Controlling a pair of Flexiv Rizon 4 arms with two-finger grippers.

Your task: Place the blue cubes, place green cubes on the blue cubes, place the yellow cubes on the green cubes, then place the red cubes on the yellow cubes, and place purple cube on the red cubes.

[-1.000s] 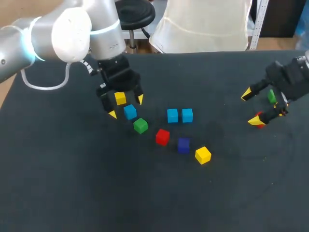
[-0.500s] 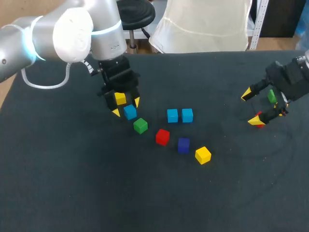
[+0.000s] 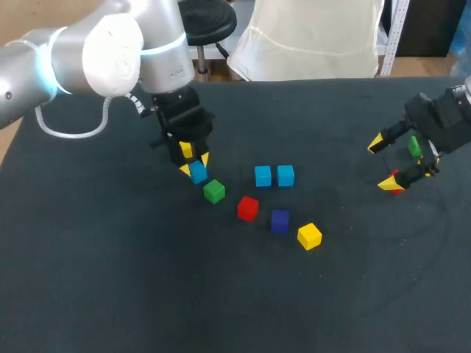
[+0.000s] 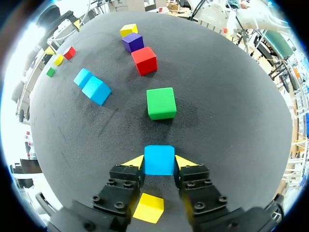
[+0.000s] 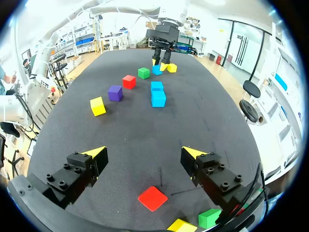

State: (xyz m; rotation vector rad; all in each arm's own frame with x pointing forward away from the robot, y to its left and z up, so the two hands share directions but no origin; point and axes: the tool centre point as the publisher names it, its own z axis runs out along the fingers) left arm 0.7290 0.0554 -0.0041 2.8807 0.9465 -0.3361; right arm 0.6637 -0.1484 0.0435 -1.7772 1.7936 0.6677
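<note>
Found the blue cube [image 4: 159, 159] squarely between the left jaws, low on the table [image 4: 231, 96], a yellow tip touching each of two opposite faces. Took them as closed on it, held no wider than the cube. Needed no thought for a long axis, with equal sides and faces square to the tips.

Spotted a yellow cube [image 4: 148, 208] just behind, back under the roots of the jaws and clear of the tips. Saw a green cube [image 4: 161, 103] straight ahead of the jaws, then farther ahead a red cube [image 4: 144, 60], a purple cube [image 4: 132, 42] and a second yellow cube [image 4: 128, 30]. Marked a pair of blue cubes [image 4: 91, 86], close to one another, ahead and off to one side.

Judged the coming move to hinge on that bearing: lift, then carry forward and sideways to set down by the pair, with the green cube beside the path.

Found the right jaws wide apart and holding nothing, well away across the table, over a second red cube [image 5: 153, 198]. Reckoned the left arm far nearer the work.
</note>
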